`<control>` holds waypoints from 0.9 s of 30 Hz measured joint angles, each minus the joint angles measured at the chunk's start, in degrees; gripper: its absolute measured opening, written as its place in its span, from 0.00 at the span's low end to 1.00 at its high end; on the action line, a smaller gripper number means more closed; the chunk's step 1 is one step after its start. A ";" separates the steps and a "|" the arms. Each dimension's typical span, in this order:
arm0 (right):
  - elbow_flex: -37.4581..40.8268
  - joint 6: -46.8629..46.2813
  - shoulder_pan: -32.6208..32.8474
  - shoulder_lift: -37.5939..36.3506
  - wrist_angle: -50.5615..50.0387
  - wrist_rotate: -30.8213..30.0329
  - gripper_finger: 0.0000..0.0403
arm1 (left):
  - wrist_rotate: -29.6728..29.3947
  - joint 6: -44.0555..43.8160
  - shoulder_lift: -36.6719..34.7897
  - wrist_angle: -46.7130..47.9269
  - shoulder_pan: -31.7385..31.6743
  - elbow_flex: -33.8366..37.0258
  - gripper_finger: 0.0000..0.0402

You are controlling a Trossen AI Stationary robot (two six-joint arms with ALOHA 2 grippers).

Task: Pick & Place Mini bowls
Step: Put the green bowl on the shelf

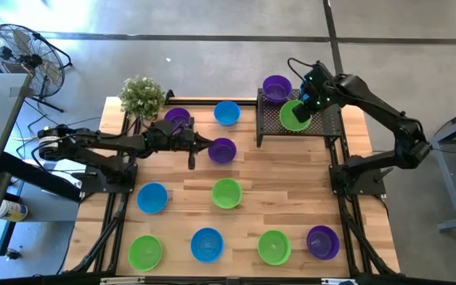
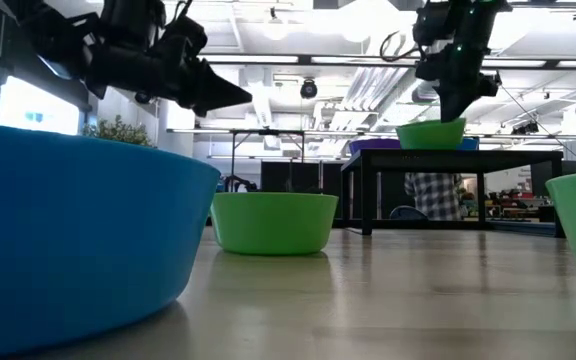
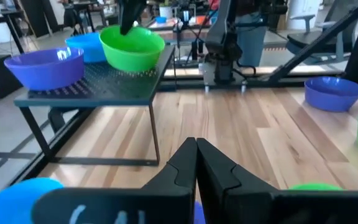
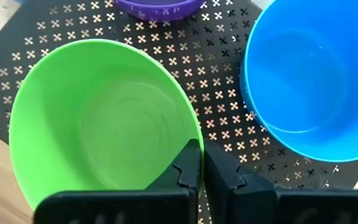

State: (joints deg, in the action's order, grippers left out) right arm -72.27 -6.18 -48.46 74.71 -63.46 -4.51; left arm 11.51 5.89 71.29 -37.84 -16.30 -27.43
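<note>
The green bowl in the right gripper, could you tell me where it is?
The green bowl sits over the black mesh tray, beside the purple bowl, pinched by the right gripper.

Bright, even overhead light; ceiling lamps [image 2: 353, 15] glare in the low view; the nearest blue bowl [image 2: 73, 230] looms blurred; shadows soft.

The raised mesh tray [image 1: 323, 125] stands at the table's [image 1: 291, 178] far right. On it sit three mini bowls [image 1: 276, 87], close together. One of these [image 1: 294, 116] has the right gripper [image 1: 310, 103] closed on its rim. The potted plant [image 1: 142, 96] stands at the far left corner. The left gripper [image 1: 191, 162], shut, hangs beside a bowl [image 1: 222, 150] near the table's middle. Four bowls [image 1: 207, 244] line the near edge, with two more just behind them.
</note>
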 joint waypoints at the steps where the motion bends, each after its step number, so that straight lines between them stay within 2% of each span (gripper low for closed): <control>1: 0.00 0.18 -0.05 0.08 0.00 0.00 0.01 | 0.00 0.07 0.00 0.33 0.10 0.03 0.00; 14: 0.00 0.22 -1.08 0.10 -2.12 -1.33 0.02 | 1.01 0.16 0.00 0.08 0.18 0.03 0.00; 20: 0.00 0.24 -1.08 0.10 -2.17 -3.68 0.14 | 1.01 0.26 0.00 0.28 0.18 0.03 0.00; 27: 0.00 0.24 -0.88 -1.54 -2.10 -3.72 0.27 | 0.98 0.56 0.02 0.47 0.18 0.03 0.00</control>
State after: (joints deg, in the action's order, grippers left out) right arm -72.27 -5.94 -49.34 73.17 -65.56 -8.23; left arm 12.49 6.46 71.31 -37.37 -16.12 -27.40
